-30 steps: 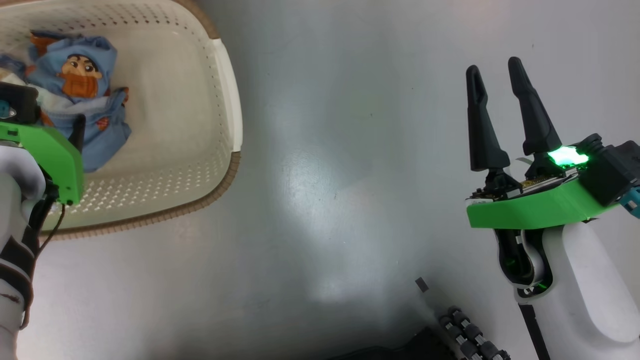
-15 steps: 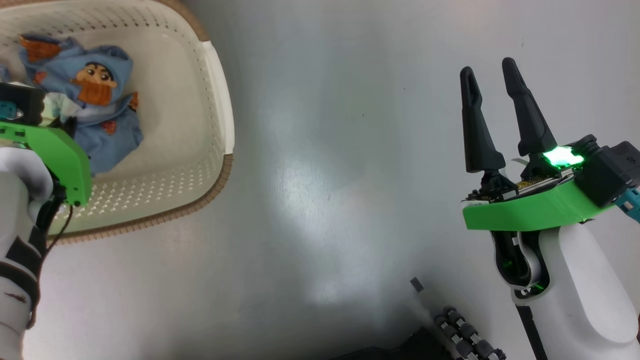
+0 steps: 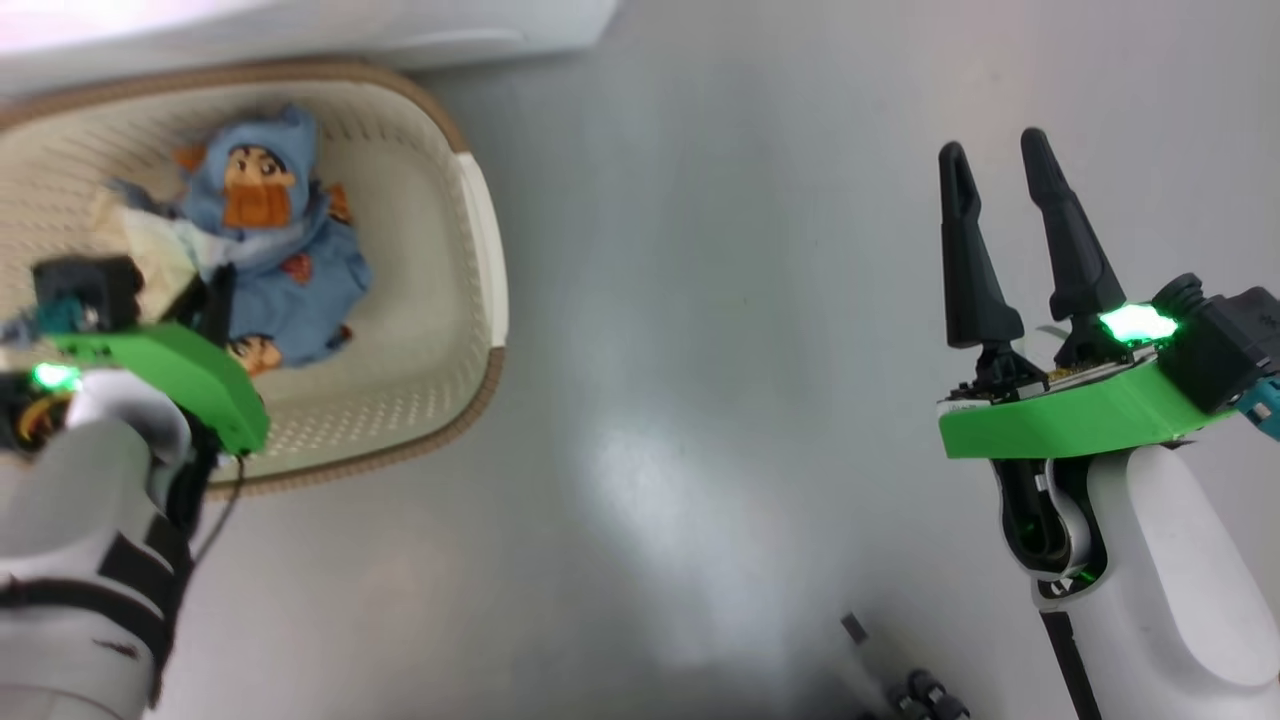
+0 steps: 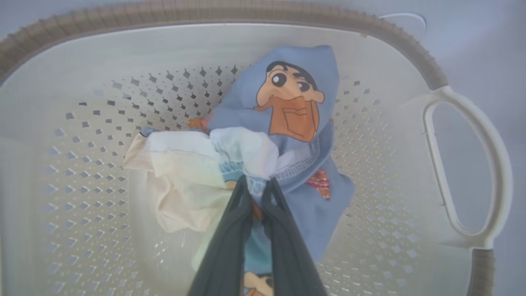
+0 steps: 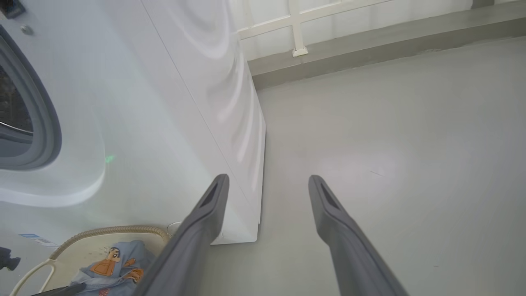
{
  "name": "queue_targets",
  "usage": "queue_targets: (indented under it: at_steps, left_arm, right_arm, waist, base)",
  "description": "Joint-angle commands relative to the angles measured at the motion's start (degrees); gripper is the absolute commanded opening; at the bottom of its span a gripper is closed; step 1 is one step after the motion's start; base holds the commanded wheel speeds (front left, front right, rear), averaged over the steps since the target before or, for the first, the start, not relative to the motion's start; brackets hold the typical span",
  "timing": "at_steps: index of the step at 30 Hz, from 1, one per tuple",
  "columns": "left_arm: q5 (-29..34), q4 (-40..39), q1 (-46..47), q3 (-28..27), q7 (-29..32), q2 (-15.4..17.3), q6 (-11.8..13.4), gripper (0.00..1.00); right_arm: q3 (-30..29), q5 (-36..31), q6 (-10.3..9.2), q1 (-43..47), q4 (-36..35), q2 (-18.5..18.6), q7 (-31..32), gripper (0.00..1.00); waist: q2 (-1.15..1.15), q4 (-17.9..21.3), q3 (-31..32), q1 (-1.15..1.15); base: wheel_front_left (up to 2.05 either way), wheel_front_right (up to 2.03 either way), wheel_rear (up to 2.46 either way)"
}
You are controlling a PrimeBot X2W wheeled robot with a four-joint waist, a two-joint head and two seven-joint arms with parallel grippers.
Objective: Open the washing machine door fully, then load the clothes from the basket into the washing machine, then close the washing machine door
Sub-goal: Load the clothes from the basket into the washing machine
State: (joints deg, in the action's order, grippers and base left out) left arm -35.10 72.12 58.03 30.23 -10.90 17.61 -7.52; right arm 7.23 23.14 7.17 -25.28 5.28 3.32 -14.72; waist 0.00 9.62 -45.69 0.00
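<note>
Home laundry corner, white front-loading washing machine (image 5: 172, 107) at ten o'clock from the right wrist, basket (image 3: 486, 250) of clothes (image 3: 300, 270) at eight o'clock on glossy grey floor (image 3: 720, 350), white railing (image 5: 296, 24) at twelve.

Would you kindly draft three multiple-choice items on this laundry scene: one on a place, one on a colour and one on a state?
1. Where are the clothes?
A. In the washer's drum
B. In the basket
C. On the floor

2. What colour is the basket's rim?
A. Brown
B. Red
C. Black

3. How does the left gripper stand?
A. Wide open above the floor
B. Shut on the clothes
C. Shut on the basket's handle

Answers:
1 B: the blue and cream cloth sits inside the perforated walls.
2 A: a brown band runs round the cream body.
3 B: its fingertips pinch bunched cloth between them.
</note>
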Motion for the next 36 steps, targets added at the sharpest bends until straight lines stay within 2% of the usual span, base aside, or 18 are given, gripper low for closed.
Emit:
queue_targets:
  at_steps: [1,9,14,24,36]
  left_arm:
    - [-1.2,-1.1,-2.8,-1.2,-1.5,1.9,0.0,0.0]
    - [-4.4,-4.8,-9.4,-1.3,-4.0,0.5,0.0,0.0]
    - [-4.1,-9.7,-13.9,-4.1,-4.1,0.7,0.0,0.0]
    - [1.3,-19.5,-24.3,-12.4,-4.1,-0.4,0.0,0.0]
    - [10.1,-35.2,-35.6,-23.1,-4.1,-2.7,0.0,0.0]
  right_arm:
    - [0.7,-0.1,0.32,2.6,-0.7,-0.3,-0.3,1.0]
    - [-0.3,0.2,0.32,5.9,2.0,1.1,-0.3,1.0]
    - [-1.2,0.6,0.32,8.4,3.3,1.8,-0.3,1.0]
    - [-1.7,1.4,0.32,13.7,4.6,3.4,-0.3,1.0]
    - [-3.8,1.9,0.32,18.7,5.0,4.7,-0.3,1.0]
  waist:
    - [0.0,-1.9,4.9,0.0]
    - [0.0,-4.5,14.1,0.0]
    - [0.0,-6.1,19.7,0.0]
    - [0.0,-7.9,29.3,0.0]
    - [0.0,-8.8,35.9,0.0]
  base:
    - [0.0,0.0,0.0]
    - [0.0,0.0,0.0]
    - [0.0,0.0,0.0]
    - [0.0,0.0,0.0]
    - [0.0,0.0,0.0]
